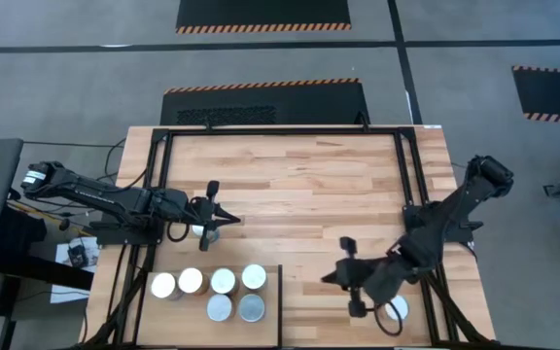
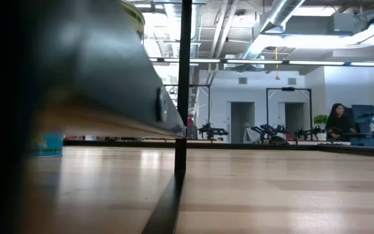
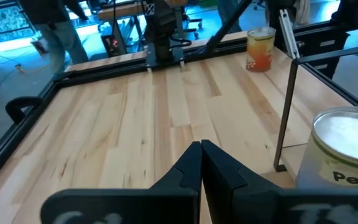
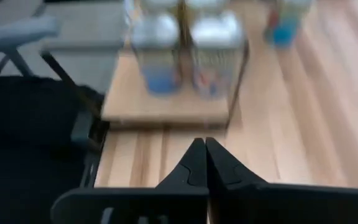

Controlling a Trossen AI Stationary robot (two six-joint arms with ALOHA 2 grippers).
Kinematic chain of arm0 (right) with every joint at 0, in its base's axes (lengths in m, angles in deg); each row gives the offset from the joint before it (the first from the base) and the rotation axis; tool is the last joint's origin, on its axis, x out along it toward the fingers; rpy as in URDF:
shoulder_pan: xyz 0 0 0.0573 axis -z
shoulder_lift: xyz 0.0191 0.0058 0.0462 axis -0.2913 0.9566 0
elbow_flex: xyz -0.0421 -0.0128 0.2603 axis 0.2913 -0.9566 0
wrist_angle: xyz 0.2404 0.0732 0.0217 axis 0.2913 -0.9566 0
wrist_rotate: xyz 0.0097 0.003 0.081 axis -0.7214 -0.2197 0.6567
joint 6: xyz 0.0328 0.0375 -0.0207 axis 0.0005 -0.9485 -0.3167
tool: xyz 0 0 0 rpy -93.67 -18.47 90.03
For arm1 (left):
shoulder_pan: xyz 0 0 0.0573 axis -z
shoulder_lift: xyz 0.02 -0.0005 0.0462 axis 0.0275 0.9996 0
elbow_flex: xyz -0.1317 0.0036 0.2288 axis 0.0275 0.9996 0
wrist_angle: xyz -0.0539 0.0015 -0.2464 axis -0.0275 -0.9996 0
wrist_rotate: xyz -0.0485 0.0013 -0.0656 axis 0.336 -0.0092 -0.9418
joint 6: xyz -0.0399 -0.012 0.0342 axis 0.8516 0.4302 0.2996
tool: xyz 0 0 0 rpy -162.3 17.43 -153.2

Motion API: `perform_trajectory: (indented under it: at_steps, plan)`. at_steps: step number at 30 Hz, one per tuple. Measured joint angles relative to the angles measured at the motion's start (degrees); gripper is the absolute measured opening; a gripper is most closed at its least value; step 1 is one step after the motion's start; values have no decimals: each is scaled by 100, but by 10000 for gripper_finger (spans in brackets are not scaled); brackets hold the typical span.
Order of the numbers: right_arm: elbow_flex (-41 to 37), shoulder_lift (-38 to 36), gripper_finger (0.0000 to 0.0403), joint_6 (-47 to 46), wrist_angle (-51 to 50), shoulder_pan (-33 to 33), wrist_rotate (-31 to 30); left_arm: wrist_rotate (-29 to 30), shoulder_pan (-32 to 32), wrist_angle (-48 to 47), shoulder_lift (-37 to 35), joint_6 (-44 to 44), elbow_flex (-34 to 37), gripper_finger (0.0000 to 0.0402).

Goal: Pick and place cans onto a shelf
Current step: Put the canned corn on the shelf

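Six cans (image 1: 223,280) with pale round tops stand upright in two rows on the plywood shelf (image 1: 175,317) at the table's near left. Another can (image 1: 199,231) stands on the tabletop just beyond the shelf, partly under my left arm. One more can (image 1: 395,309) stands near the front right, partly under my right arm. My left gripper (image 1: 229,218) is shut and holds nothing, hovering over the table beyond the shelf. My right gripper (image 1: 325,279) is shut and holds nothing, right of the shelf and pointing toward it. Its wrist view shows the shelf's cans (image 4: 160,59) ahead.
A black frame (image 1: 280,133) runs around the tabletop, and a thin black post (image 3: 287,93) stands at the shelf's corner. Bare butcher-block tabletop (image 1: 299,185) lies between the two arms. In the low view a person (image 2: 337,121) sits far behind the table.
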Motion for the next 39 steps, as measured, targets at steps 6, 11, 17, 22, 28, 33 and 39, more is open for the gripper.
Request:
perform_trajectory:
  at_steps: [6, 11, 17, 22, 28, 33, 39]
  plan:
    - [48, 163, 11, -2221, -1380, -455, 85, 0, 0, 0, 0, 40, 0, 0]
    - [496, 571, 26, -3808, -2635, -878, 729, 0, 0, -33, -1, 70, 0, 0]
    - [1454, 1193, 79, -5322, -3900, -1132, 1799, 1, 0, -46, -1, 73, 0, 0]
    - [2116, 1771, 138, -6167, -5002, -1338, 2852, 0, 0, -128, -2, 145, 0, 0]
    - [2167, 2258, 177, -6588, -5223, -1561, 3551, 2, 0, -207, 0, 173, 0, 0]
    - [2142, 2399, 158, -6554, -5247, -1581, 3576, 2, 0, -219, -2, 180, 0, 0]
    - [2140, 2442, 93, -6234, -5338, -1539, 3422, 2, -2, -222, 0, 209, 0, 0]
